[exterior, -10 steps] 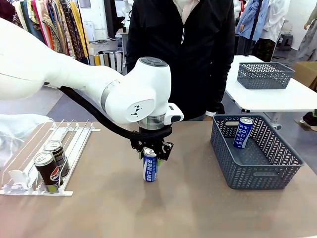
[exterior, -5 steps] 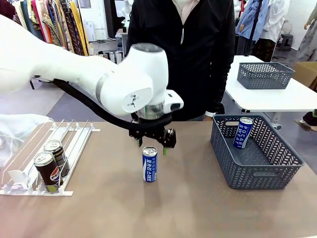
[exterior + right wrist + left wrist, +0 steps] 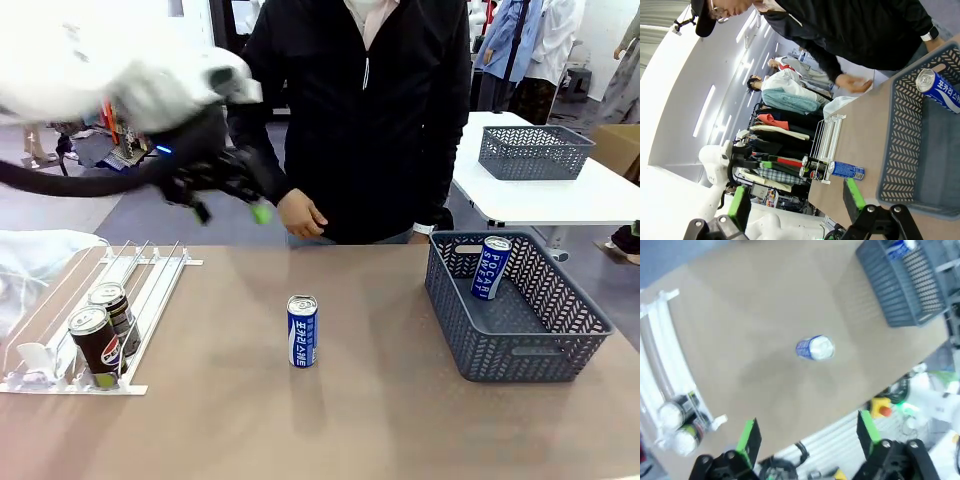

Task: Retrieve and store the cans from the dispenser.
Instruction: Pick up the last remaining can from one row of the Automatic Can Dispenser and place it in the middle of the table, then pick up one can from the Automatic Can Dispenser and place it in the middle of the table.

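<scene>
Cans: 1 blue can [image 3: 302, 331] stands upright near the middle of the surface [image 3: 380, 420], apart from everything else. The other blue can [image 3: 490, 266] leans inside the dark grey basket [image 3: 520, 355] on my right. 2 black cans [image 3: 93, 342] sit one behind the other at the near end of the dispenser [image 3: 150, 275] on my left. My left pincer [image 3: 231, 208] hangs blurred above the far-left side, fingers wide apart and empty, near the person's hand [image 3: 300, 213]. My right pincer [image 3: 796, 192] is spread apart too, gripping nothing.
</scene>
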Controlling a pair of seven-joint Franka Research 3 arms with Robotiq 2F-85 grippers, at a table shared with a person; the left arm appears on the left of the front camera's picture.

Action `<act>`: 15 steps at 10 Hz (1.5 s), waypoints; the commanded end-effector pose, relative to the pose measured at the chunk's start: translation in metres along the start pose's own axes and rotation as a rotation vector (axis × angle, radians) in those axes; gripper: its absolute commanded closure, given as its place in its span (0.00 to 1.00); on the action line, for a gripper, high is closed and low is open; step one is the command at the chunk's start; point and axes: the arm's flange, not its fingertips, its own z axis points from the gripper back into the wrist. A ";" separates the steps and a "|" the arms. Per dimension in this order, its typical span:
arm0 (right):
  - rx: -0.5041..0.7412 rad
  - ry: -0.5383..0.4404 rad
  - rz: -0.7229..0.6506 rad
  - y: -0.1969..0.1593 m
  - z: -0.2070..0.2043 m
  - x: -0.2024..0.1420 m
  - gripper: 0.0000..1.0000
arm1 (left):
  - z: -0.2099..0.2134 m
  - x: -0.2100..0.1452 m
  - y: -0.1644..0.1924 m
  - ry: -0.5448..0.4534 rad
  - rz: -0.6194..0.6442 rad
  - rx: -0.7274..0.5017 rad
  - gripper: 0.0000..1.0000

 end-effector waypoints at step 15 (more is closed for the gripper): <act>0.013 -0.008 -0.001 0.004 0.000 0.002 0.00 | 0.047 -0.179 0.357 -0.255 0.811 -0.591 0.00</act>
